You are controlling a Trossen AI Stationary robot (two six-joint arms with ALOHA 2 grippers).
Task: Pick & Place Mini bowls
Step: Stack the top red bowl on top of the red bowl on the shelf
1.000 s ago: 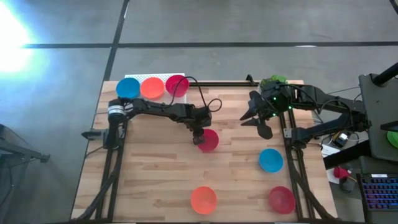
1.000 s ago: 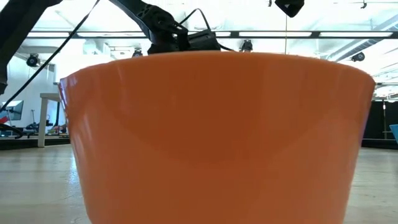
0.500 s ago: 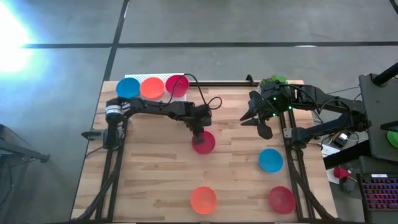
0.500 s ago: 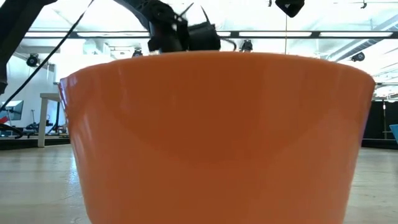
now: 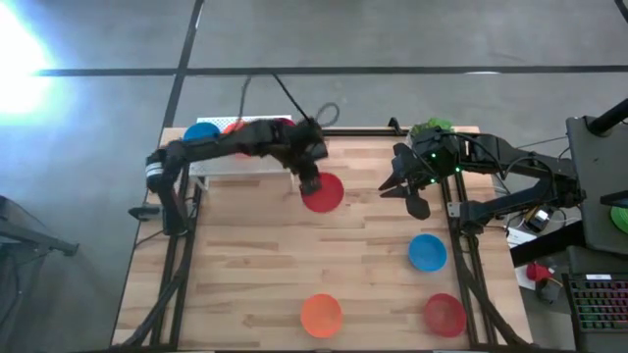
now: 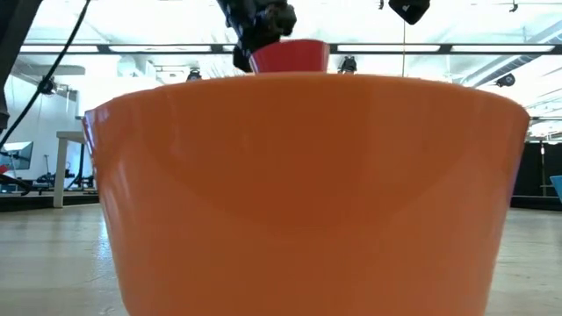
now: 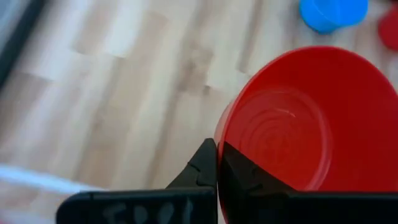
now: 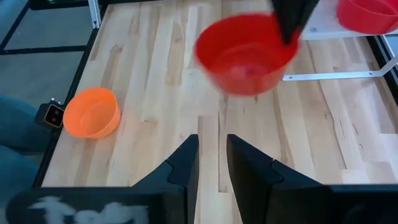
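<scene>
The left arm extends from its base at the table's left edge toward the far centre, elbow bent. The left gripper (image 5: 310,182) points downward with its jaws clamped on the rim of a red bowl (image 5: 324,193), which hangs clear of the table. The right arm is folded at the far right side. The right gripper (image 5: 405,189) hovers above the table, empty, jaws partly apart.
</scene>
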